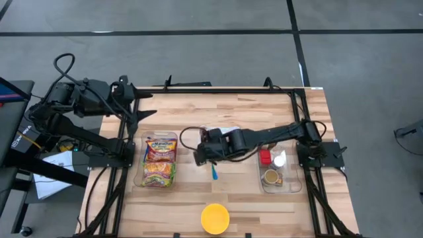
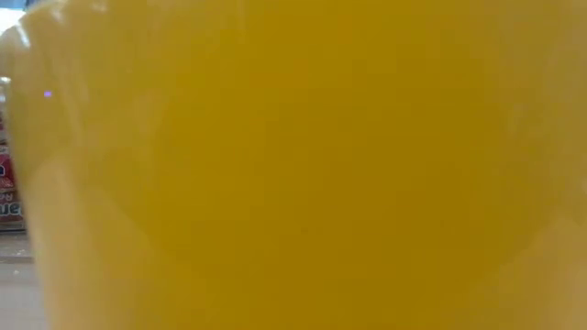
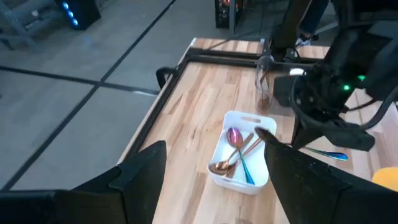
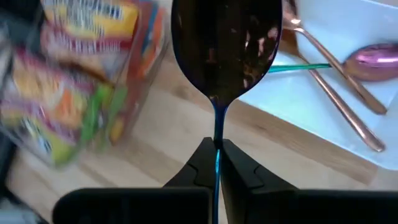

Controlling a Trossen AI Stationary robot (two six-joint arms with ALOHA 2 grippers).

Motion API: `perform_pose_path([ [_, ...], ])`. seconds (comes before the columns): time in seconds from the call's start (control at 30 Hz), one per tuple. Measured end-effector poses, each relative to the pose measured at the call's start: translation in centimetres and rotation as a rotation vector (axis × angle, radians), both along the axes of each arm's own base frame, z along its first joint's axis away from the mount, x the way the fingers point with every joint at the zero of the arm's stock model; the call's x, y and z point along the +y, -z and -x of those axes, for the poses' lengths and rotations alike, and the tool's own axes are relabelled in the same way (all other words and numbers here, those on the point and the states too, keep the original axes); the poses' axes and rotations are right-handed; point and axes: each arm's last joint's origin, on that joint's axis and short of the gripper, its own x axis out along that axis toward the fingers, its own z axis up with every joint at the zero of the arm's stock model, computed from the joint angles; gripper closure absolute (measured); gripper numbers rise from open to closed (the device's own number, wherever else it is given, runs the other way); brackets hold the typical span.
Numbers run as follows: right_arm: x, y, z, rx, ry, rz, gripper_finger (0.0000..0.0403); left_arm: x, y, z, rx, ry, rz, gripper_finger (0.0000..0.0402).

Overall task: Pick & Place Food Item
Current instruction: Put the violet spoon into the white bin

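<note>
1. A yellow bowl (image 1: 215, 218) sits at the bottom centre of the high view, at the near edge of the surface (image 1: 231, 192). It fills nearly all of the low view.
2. The right tool (image 4: 217, 163) is above the middle of the surface, reaching in from the right of the high view. Its fingers are pressed together on the thin blue handle of a spoon (image 4: 224, 46), whose dark bowl stands out beyond the fingertips. In the high view the blue handle shows just below the tool.
3. A white tray (image 3: 239, 158) lies just beyond the right tool, largely hidden under that arm in the high view. It holds a pink spoon (image 3: 235, 137), copper-coloured spoons and one teal handle.
4. A clear bin (image 1: 157, 158) at centre left of the high view holds noodle packets (image 1: 160, 153), the food items; they lie inside it, apart from both tools.
5. A second clear bin (image 1: 279, 173) at centre right holds a red item, a white item and a brown round item.
6. The left tool (image 3: 211, 186) is at the upper left of the high view, over the surface's far left corner, fingers spread and holding nothing.
</note>
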Motion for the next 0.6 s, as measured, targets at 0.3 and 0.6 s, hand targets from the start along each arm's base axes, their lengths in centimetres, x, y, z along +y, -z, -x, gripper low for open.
perform_pose_path([
  [0.3,0.3,-0.1,0.1,-0.127,0.347,-0.019,0.0403,0.0,0.3,0.1,0.022,-0.012,0.018,0.0137],
  [0.6,0.8,0.3,1.5,-0.180,0.721,-0.031,0.0403,0.0,0.2,0.1,0.021,-0.012,0.018,0.0137],
])
